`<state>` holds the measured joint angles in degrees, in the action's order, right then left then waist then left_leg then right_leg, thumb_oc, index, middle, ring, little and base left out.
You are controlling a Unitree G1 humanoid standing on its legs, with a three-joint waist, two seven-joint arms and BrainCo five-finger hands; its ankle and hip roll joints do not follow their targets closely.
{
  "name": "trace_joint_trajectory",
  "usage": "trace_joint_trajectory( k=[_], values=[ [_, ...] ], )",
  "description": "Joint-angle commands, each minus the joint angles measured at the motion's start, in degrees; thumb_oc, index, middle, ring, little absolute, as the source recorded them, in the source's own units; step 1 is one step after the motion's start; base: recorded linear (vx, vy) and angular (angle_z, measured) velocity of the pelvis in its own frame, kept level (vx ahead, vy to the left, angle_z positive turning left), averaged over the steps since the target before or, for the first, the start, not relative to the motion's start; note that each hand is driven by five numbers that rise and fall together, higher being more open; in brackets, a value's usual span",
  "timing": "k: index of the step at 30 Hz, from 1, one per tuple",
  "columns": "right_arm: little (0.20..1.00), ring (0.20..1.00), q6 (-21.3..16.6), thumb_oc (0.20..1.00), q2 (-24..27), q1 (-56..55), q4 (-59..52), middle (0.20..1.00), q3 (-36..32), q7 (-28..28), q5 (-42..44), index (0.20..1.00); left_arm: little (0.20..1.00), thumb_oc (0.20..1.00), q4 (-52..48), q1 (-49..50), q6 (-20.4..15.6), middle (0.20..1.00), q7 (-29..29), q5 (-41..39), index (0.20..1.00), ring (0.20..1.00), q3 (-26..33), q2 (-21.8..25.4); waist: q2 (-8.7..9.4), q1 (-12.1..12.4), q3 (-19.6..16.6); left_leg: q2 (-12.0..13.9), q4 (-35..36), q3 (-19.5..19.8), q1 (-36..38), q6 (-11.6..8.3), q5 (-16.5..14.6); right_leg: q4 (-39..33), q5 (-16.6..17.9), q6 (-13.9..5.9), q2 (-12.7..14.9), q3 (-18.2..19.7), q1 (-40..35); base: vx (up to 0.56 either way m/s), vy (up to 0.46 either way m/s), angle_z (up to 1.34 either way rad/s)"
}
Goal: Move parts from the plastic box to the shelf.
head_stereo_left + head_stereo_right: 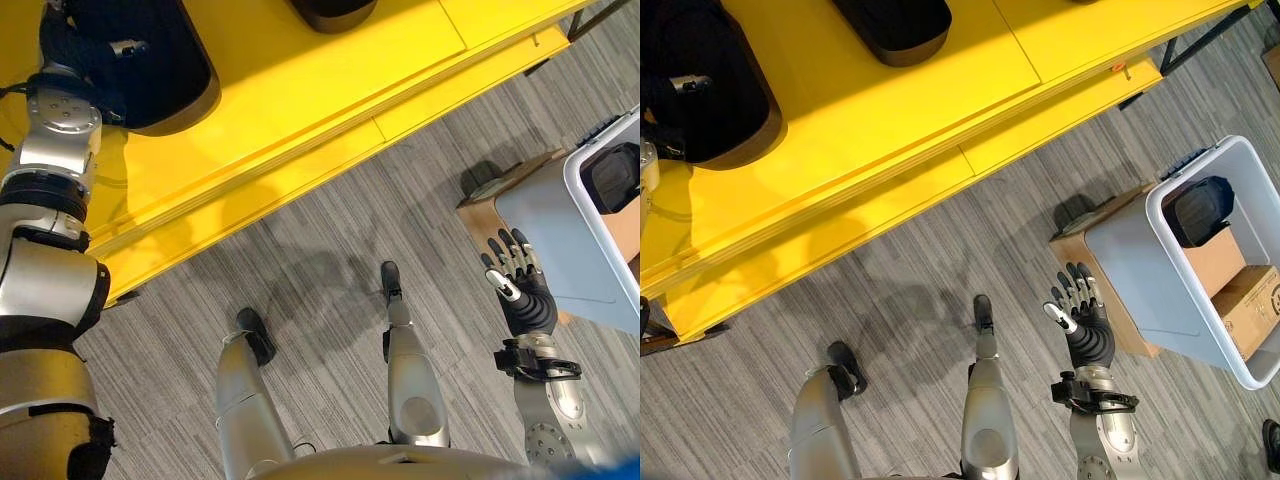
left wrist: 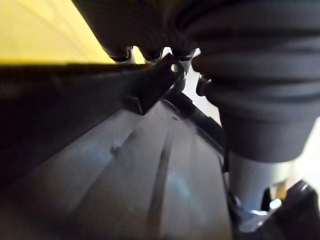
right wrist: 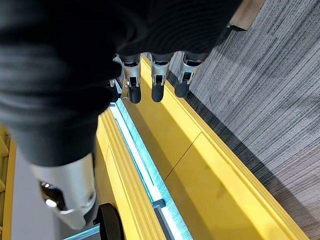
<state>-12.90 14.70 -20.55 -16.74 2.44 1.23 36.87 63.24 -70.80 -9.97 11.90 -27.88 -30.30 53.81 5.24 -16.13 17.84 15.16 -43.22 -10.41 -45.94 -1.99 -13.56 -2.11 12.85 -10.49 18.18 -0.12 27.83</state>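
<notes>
Both eye views look down on the yellow shelf point(image 1: 890, 130); wrist views sit close.

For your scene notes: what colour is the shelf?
Bright yellow shelf, clearest in the right eye view.

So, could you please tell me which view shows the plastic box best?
The right eye view: the plastic box shows nearly whole there, with a dark part and cardboard boxes inside. The left eye view catches only part of it at the picture's edge.
</notes>
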Motion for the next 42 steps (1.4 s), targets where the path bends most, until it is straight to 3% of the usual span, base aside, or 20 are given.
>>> trace_joint_trajectory(
  k=[1, 7, 17, 24, 28, 30, 32, 33, 36, 42],
  values=[
    [1.0, 1.0, -3.73, 1.0, 4.9, 1.67, -2.93, 1.0, -5.95, 0.57, -0.49, 1.0, 1.0, 1.0, -1.29, -1.97, -3.34, 1.0, 1.07, -8.15, 1.0, 1.0, 6.86, 1.09, -2.49, -0.12, 1.76, -2.82, 7.35, -4.28, 7.37, 0.28, -2.0, -2.11, 0.73, -4.51, 3.57, -1.38, -7.92, 0.01, -0.034, 0.01],
    [1.0, 1.0, -3.36, 1.0, 5.25, 2.64, -2.44, 1.0, -6.18, 2.49, -2.23, 1.0, 1.0, 1.0, -3.04, 1.56, -5.26, 1.0, 2.33, -20.9, 1.0, 1.0, 15.2, 0.45, -2.8, 0.85, -0.05, -3.05, 8.63, -2.78, 9.05, -0.21, -1.57, -2.01, -0.45, -4.51, 3.52, -2.6, -10.13, 0.02, -0.047, -0.06],
    [1.0, 1.0, -2.57, 1.0, 5.8, 4.24, -2.69, 1.0, -6.59, 2.76, -4.34, 1.0, 1.0, 1.0, -5.22, 6.53, -5.89, 1.0, 1.87, -23.81, 1.0, 1.0, 20.22, 2.68, -3.71, 2.82, -2.73, -3.76, 11.55, -1.19, 13.03, -0.96, 0.01, -1.72, -2.31, -4.51, 3.89, -4.78, -14.47, 0.02, -0.026, 0.08],
    [1.0, 1.0, -2.05, 1.0, 6.05, 4.35, -2.34, 1.0, -6.37, 1.4, -4.25, 1.0, 1.0, 1.0, -7.72, 9.29, -5.91, 1.0, 0.61, -21.46, 1.0, 1.0, 19.59, 3.55, -3.83, 3.79, -4.11, -4.05, 14.88, -0.38, 16.05, -1.62, 2.2, -1.76, -3.32, -4.37, 3.7, -6.18, -16.91, 0.02, -0.037, 0.1],
    [1.0, 1.0, -2.12, 1.0, 6.18, 4.36, -2.24, 1.0, -6.38, 0.52, -4.43, 1.0, 1.0, 1.0, -15.73, 14.35, -6.38, 1.0, 0.39, -15.39, 1.0, 1.0, 17.92, 4.07, -3.65, 4.63, -4.7, -4.05, 17.18, 0.05, 18.25, -2.0, 3.85, -1.67, -4.34, -4.06, 3.34, -7.11, -18.6, 0.02, -0.057, 0.07],
    [1.0, 1.0, -2.38, 1.0, 6.11, 4.28, -2.33, 1.0, -6.53, 0.2, -5.04, 1.0, 1.0, 1.0, -25.11, 21.21, -7.05, 1.0, 1.72, -8.33, 1.0, 1.0, 18.43, 4.28, -3.55, 5.41, -4.97, -3.79, 19.46, 0.46, 20.2, -2.57, 5.49, -1.44, -5.53, -3.67, 2.91, -7.83, -19.93, 0.04, -0.109, 0.18],
    [1.0, 1.0, -2.41, 1.0, 5.21, 4.81, -1.93, 1.0, -7.18, 0.45, -5.44, 1.0, 1.0, 1.0, -40.52, 35.97, -8.05, 1.0, 3.15, -1.1, 1.0, 1.0, 24.63, 0.3, -2.96, 6.61, -5.29, -2.9, 23.54, 0.39, 22.85, -2.82, 9.45, -0.57, -6.99, -2.4, 1.74, -8.45, -20.73, 0.02, -0.131, 0.1],
    [1.0, 1.0, -2.41, 1.0, 5.42, 4.71, -1.89, 1.0, -7.01, 0.47, -5.45, 1.0, 1.0, 1.0, -40.9, 36.68, -7.9, 1.0, 3.2, -1.0, 1.0, 1.0, 25.11, 0.21, -3.21, 6.54, -5.47, -2.75, 23.43, 0.89, 23.59, -3.45, 8.02, -0.72, -7.86, -2.67, 1.5, -8.34, -21.56, -0.04, -0.077, 0.0],
    [1.0, 1.0, -1.89, 1.0, 4.88, 5.62, -1.44, 1.0, -7.93, 1.03, -7.19, 1.0, 1.0, 1.0, -50.74, 50.36, -8.08, 1.0, 2.26, 1.69, 1.0, 1.0, 31.26, -9.4, -2.58, 7.28, -6.42, -1.55, 28.3, 0.14, 27.25, -3.79, 11.94, -0.34, -8.54, -1.38, 0.03, -8.26, -22.43, 0.03, -0.089, 0.02],
    [1.0, 1.0, -0.24, 1.0, 4.41, 6.38, -0.67, 1.0, -8.25, 1.08, -9.0, 1.0, 1.0, 1.0, -62.7, 65.55, -7.33, 1.0, -2.36, 1.16, 1.0, 1.0, 35.43, -22.07, -3.24, 8.46, -8.98, 0.4, 36.52, -0.87, 34.45, -4.99, 15.6, -0.36, -10.98, -0.19, -2.84, -7.53, -25.31, 0.07, -0.076, -0.05]
  ],
)
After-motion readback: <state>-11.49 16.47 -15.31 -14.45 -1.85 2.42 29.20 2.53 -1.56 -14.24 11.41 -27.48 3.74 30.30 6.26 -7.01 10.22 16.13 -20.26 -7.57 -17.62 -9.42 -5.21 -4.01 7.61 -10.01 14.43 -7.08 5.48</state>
